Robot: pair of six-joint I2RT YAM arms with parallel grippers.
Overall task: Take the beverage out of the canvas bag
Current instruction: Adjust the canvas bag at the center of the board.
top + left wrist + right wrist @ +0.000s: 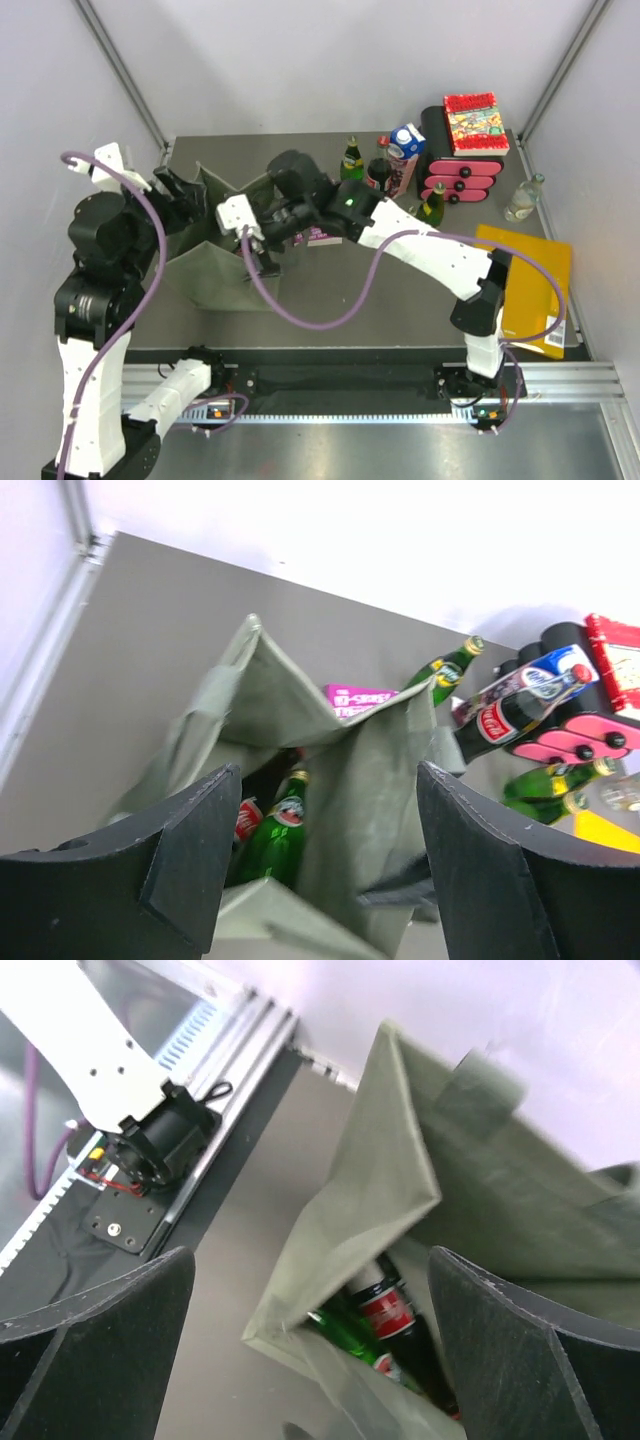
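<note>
The olive canvas bag (205,262) stands open at the left of the table. Inside it a green glass bottle (272,838) and a dark cola bottle with a red label (249,817) lie side by side. Both show in the right wrist view too: the cola bottle (392,1312) and the green bottle (348,1334). My left gripper (185,200) is open and empty, just above the bag's far left rim (240,670). My right gripper (262,260) is open and empty, over the bag's right side (400,1160), above its mouth.
To the right of the bag lies a pink book (320,238). At the back right stand a green bottle (351,158), a cola bottle (379,170), a milk carton (404,160), another green bottle (433,205), a clear bottle (524,198) and a pink drawer box (462,175). A yellow book (525,285) lies right.
</note>
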